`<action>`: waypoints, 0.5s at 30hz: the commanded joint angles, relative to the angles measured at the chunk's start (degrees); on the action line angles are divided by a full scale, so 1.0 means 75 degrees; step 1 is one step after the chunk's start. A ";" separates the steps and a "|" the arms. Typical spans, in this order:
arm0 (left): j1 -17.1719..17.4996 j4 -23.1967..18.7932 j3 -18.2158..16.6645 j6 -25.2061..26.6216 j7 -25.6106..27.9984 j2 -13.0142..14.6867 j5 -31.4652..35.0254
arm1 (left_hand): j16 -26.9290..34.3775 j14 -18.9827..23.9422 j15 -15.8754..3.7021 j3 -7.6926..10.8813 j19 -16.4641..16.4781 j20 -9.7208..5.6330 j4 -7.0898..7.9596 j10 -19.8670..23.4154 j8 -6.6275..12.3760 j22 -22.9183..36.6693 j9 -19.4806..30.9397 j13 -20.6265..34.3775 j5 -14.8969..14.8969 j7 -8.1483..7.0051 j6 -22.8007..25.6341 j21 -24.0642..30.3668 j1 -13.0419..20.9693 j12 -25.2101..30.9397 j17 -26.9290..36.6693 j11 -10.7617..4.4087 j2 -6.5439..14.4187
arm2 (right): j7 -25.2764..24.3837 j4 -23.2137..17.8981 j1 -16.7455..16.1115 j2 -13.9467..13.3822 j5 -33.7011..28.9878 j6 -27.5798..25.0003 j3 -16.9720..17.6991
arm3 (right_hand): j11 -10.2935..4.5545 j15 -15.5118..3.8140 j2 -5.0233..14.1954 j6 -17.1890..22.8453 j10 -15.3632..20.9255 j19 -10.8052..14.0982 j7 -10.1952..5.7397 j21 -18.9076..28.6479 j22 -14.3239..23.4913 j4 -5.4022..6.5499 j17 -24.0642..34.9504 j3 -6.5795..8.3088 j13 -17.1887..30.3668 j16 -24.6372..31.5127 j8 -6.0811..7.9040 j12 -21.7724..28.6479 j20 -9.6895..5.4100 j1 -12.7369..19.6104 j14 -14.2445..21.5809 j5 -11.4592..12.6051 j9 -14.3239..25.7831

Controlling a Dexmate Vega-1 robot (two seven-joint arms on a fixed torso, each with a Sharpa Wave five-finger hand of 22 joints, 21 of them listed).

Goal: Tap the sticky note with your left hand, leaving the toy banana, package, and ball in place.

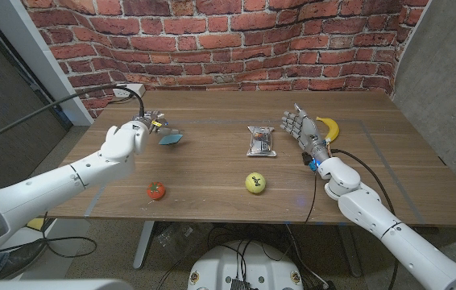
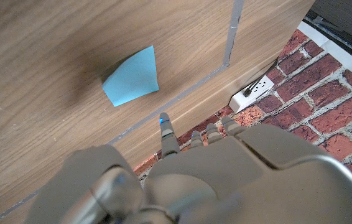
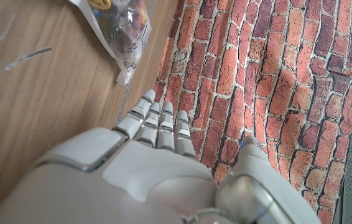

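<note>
A blue sticky note (image 1: pixel 171 138) lies on the wooden table (image 1: pixel 212 173) at the left. My left hand (image 1: pixel 134 134) hovers just left of it with its fingers apart, holding nothing. In the left wrist view one fingertip (image 2: pixel 163 121) reaches toward the sticky note (image 2: pixel 131 78) and stays apart from it. The clear package (image 1: pixel 261 141) lies mid-table, and the yellow ball (image 1: pixel 255 183) sits nearer the front edge. My right hand (image 1: pixel 296 127) stands upright with straight fingers and nothing in it, between the package and the toy banana (image 1: pixel 329 127). The package (image 3: pixel 119 25) lies just left of my right hand (image 3: pixel 157 162).
A small red and orange toy (image 1: pixel 156 190) sits near the front edge, below my left hand. A white wall outlet (image 1: pixel 129 90) with a black cable is on the brick wall behind the table's left corner. Grey tape lines (image 2: pixel 229 37) run across the tabletop.
</note>
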 commanded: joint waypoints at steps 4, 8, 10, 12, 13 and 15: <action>-0.0003 0.0276 0.0232 0.0038 -0.0115 -0.0368 0.0381 | -0.0001 -0.1160 0.0015 -0.0085 -0.0666 -0.0128 0.0042 -0.0873 -0.0006 0.0034 0.0010 0.0028 0.0054 -0.0025 -0.0229 -0.0005 -0.0098 -0.0070 0.0020 -0.0128 -0.0024 | 0.0007 -0.0223 -0.0124 -0.0159 0.0027 -0.0098 0.0065 | -0.0014 -0.0007 0.0050 0.0039 0.0063 -0.0036 -0.0054 -0.0013 0.0034 -0.0024 0.0018 0.0010 0.0013 0.0025 0.0029 0.0022 0.0023 0.0001 0.0014 0.0019 0.0024; 0.0020 0.0348 0.0236 -0.0029 0.0003 -0.0409 0.0389 | -0.0005 -0.1262 0.0040 -0.0088 -0.0758 -0.0155 0.0050 -0.1041 -0.0046 0.0037 0.0012 0.0031 0.0057 -0.0067 -0.0478 -0.0011 -0.0139 -0.0084 0.0023 -0.0137 -0.0011 | -0.0014 -0.0259 -0.0168 -0.0168 0.0003 -0.0062 0.0076 | -0.0018 -0.0006 0.0050 0.0041 0.0063 -0.0036 -0.0054 -0.0017 0.0035 -0.0025 0.0018 0.0008 0.0013 0.0027 0.0029 0.0021 0.0022 -0.0001 0.0019 0.0019 0.0024; 0.0039 0.0364 0.0228 -0.0054 0.0028 -0.0426 0.0360 | -0.0007 -0.1290 0.0042 -0.0088 -0.0795 -0.0171 0.0052 -0.1067 -0.0040 0.0037 0.0012 0.0031 0.0058 -0.0070 -0.0502 -0.0018 -0.0148 -0.0081 0.0024 -0.0136 -0.0008 | -0.0042 -0.0291 -0.0193 -0.0163 -0.0004 -0.0055 0.0081 | -0.0012 -0.0008 0.0050 0.0041 0.0063 -0.0035 -0.0054 -0.0018 0.0035 -0.0025 0.0018 0.0008 0.0013 0.0027 0.0028 0.0021 0.0024 -0.0002 0.0019 0.0019 0.0024; 0.0063 0.0377 0.0219 -0.0098 0.0068 -0.0428 0.0326 | -0.0021 -0.1392 0.0079 -0.0090 -0.0942 -0.0197 0.0056 -0.1104 -0.0018 0.0039 0.0013 0.0032 0.0059 -0.0059 -0.0539 -0.0053 -0.0173 -0.0063 0.0026 -0.0138 0.0000 | -0.0048 -0.0307 -0.0202 -0.0165 -0.0009 -0.0056 0.0081 | -0.0016 -0.0012 0.0050 0.0042 0.0066 -0.0036 -0.0054 -0.0020 0.0035 -0.0025 0.0018 0.0007 0.0013 0.0027 0.0028 0.0022 0.0024 -0.0003 0.0017 0.0019 0.0024; 0.0063 0.0376 0.0216 -0.0127 0.0048 -0.0420 0.0299 | -0.0020 -0.1401 0.0079 -0.0090 -0.0962 -0.0197 0.0057 -0.1120 -0.0013 0.0039 0.0013 0.0032 0.0060 -0.0061 -0.0539 -0.0057 -0.0176 -0.0065 0.0026 -0.0136 0.0001 | -0.0034 -0.0304 -0.0199 -0.0172 -0.0019 -0.0052 0.0075 | -0.0014 -0.0006 0.0050 0.0044 0.0068 -0.0036 -0.0055 -0.0021 0.0035 -0.0025 0.0018 0.0007 0.0013 0.0027 0.0029 0.0023 0.0023 -0.0004 0.0017 0.0019 0.0025; 0.0062 0.0377 0.0206 -0.0175 -0.0001 -0.0402 0.0245 | -0.0016 -0.1432 0.0085 -0.0091 -0.1038 -0.0201 0.0059 -0.1130 0.0025 0.0040 0.0014 0.0033 0.0060 -0.0046 -0.0483 -0.0070 -0.0192 -0.0051 0.0027 -0.0137 0.0005 | -0.0072 -0.0326 -0.0199 -0.0158 0.0000 -0.0100 0.0077 | -0.0019 -0.0006 0.0051 0.0043 0.0065 -0.0035 -0.0056 -0.0022 0.0035 -0.0025 0.0017 0.0007 0.0013 0.0027 0.0028 0.0021 0.0023 -0.0005 0.0017 0.0020 0.0025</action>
